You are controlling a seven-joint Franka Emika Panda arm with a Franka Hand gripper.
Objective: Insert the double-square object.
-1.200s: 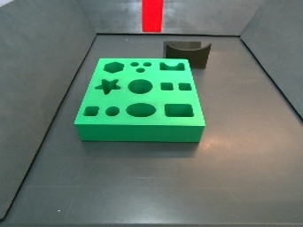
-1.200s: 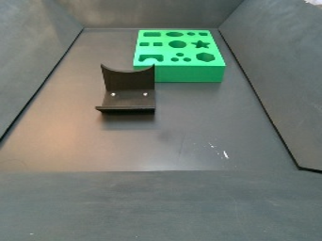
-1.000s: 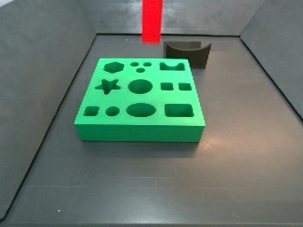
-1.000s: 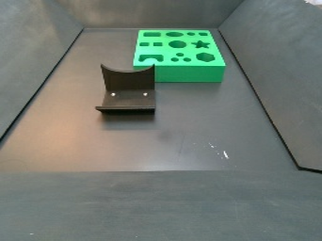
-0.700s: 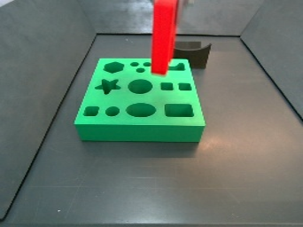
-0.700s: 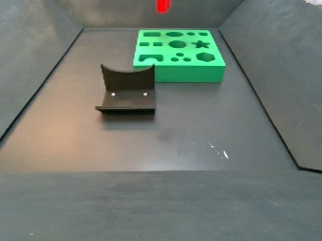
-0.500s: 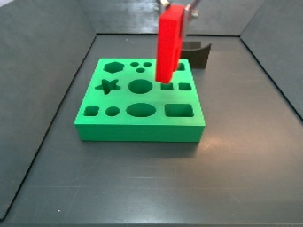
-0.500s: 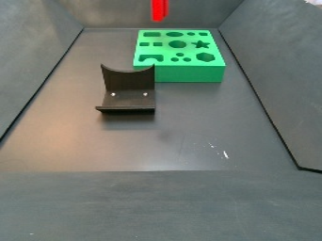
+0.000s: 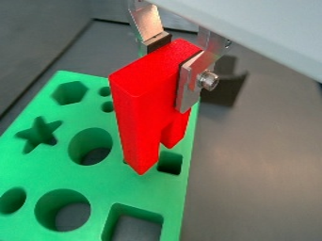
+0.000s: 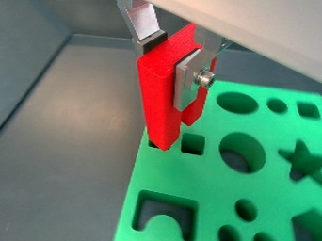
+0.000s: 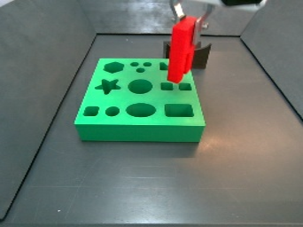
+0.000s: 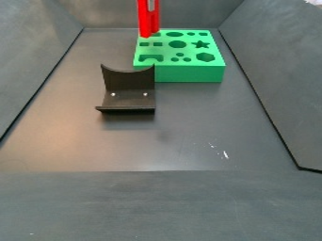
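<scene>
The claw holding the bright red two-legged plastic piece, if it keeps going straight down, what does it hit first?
Probably the green block with shaped holes: the red piece in the claw hangs with its leg ends at the paired small square holes; exact alignment is unclear.

End effector [image 9: 176, 56] above the green block — flat silver fingers [image 9: 193, 80], one screw.

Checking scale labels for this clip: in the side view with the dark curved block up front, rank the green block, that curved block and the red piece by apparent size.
1. Green block.
2. Dark curved block, though it sits nearer the camera, which may flatter it.
3. Red piece, held by the claw over the green block's edge; its top is cut off by the frame, so this rank is unsure.
</scene>
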